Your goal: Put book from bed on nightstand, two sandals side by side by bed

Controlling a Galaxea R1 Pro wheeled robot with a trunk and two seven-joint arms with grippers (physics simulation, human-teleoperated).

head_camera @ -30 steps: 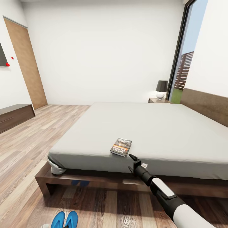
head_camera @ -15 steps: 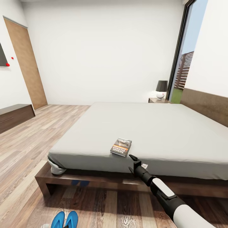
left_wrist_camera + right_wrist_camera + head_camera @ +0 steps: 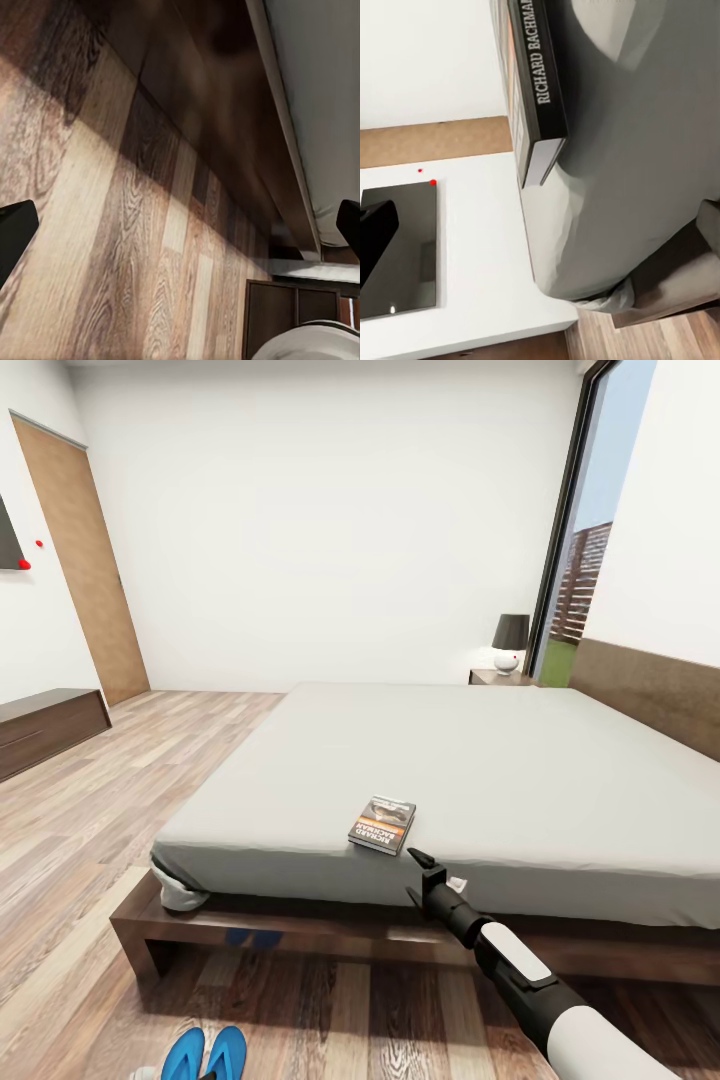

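The book lies flat on the grey mattress of the bed, close to its near edge. My right gripper hangs open just below and right of the book, at the mattress's side, holding nothing. In the right wrist view the book shows spine-on, with one black fingertip at the picture's edge. The two blue sandals lie side by side on the floor in front of the bed. My left gripper is open over the floor beside the bed frame. A nightstand with a lamp stands beyond the bed.
A low dark dresser lines the left wall beside a wooden door. A tall window is at the right, next to the headboard. Wood-plank floor stretches along the bed's left side.
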